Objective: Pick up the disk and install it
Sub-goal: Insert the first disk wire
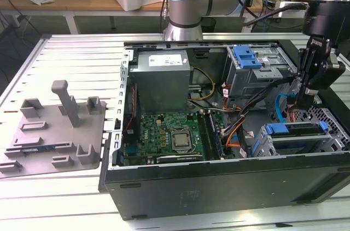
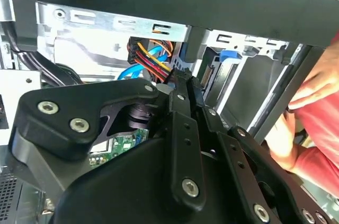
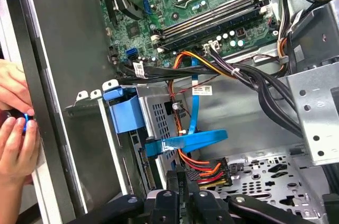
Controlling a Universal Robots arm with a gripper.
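Note:
The disk is hidden or out of view. My gripper (image 1: 304, 95) hangs inside the open computer case (image 1: 219, 182) at the exterior view's right, above the lower drive cage (image 1: 262, 144). Its black fingers are nearly together, most likely with something between them, in both wrist views (image 2: 185, 83) (image 3: 180, 179). They sit right beside a black power connector (image 3: 212, 173) with red, yellow and orange wires. A blue carrier (image 1: 292, 129) (image 3: 124, 112) sits in the lower cage; I cannot tell whether it holds a drive. A flat blue cable (image 3: 190, 140) crosses in front of the fingers.
Another blue caddy (image 1: 246, 56) sits in the upper cage. The motherboard (image 1: 169, 138) and power supply (image 1: 161, 81) occupy the case's left half. A person's hands (image 3: 13, 139) (image 2: 307, 91) are at the case's outer wall. A grey fixture (image 1: 54, 132) lies on the table's left.

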